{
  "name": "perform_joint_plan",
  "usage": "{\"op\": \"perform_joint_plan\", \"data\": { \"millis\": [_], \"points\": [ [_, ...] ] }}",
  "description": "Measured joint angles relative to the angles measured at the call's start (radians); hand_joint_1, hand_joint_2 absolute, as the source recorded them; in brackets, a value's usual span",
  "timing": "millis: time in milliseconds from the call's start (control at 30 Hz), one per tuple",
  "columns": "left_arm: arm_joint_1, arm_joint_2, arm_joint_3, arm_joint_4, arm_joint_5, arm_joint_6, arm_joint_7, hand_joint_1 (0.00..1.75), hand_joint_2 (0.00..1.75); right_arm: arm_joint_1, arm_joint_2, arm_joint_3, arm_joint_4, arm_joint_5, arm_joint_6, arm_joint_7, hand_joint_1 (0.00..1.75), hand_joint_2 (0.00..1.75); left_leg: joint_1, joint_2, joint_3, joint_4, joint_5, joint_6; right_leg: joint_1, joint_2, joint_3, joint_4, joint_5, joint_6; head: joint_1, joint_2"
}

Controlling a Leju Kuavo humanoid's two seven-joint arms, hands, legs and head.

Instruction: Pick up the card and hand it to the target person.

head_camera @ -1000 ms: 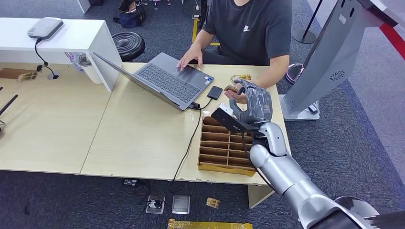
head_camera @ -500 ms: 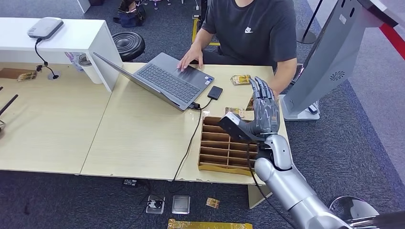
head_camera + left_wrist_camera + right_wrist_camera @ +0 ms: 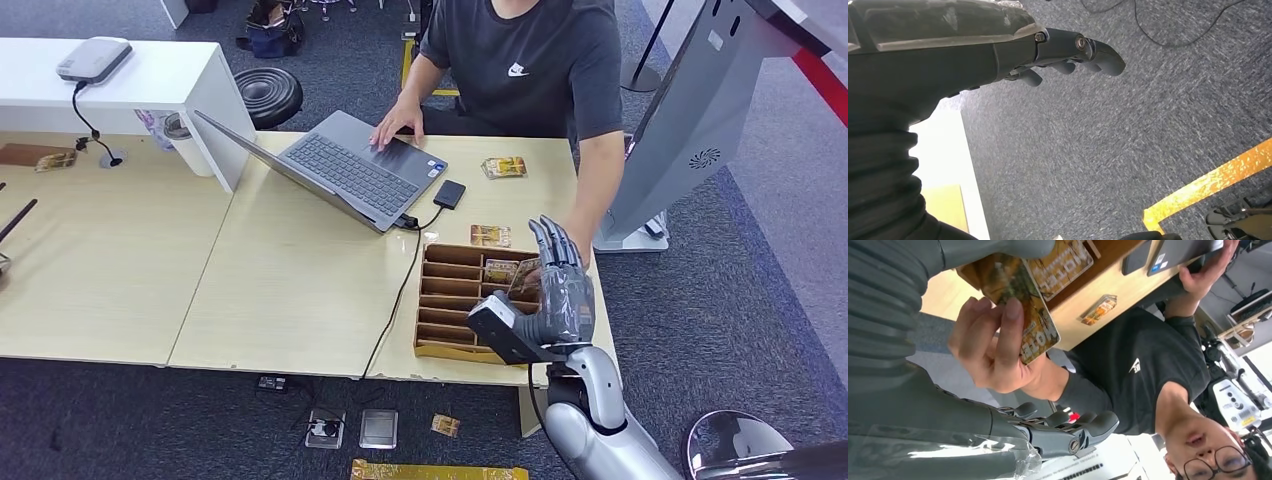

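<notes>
Pulled back from the person toward the wooden tray [image 3: 455,300] on the counter [image 3: 290,270], the right hand [image 3: 555,290] has fingers [image 3: 1088,426] spread, holding nothing. The person's hand [image 3: 985,347] grips the card [image 3: 1023,305]. Left hand [image 3: 998,45] hangs empty, fingers slightly curled.

The card [image 3: 1035,325] was glossy printed plastic. The right robot hand [image 3: 555,290] was matt grey plastic under a shiny clear film. The table [image 3: 290,270] was smooth pale wood laminate, the tray [image 3: 450,300] brown cardboard, the floor [image 3: 1108,150] rough grey carpet.
</notes>
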State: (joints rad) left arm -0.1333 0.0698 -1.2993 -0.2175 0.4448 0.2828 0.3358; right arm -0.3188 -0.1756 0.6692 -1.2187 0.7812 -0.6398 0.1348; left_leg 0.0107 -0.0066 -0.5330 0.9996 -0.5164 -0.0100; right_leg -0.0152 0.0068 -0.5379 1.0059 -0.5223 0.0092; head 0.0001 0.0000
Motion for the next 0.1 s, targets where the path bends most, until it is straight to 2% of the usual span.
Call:
{"op": "perform_joint_plan", "data": {
  "millis": [100],
  "points": [
    [0.000,0.000,0.000,0.000,0.000,0.001,0.001,0.00,1.75,0.019,-0.001,0.002,-0.014,-0.011,-0.005,-0.011,0.47,1.75,0.000,0.000,0.000,0.000,0.000,0.000,0.000,0.000,0.000,0.000,0.000,0.000,0.000,0.000]
  ]
}}
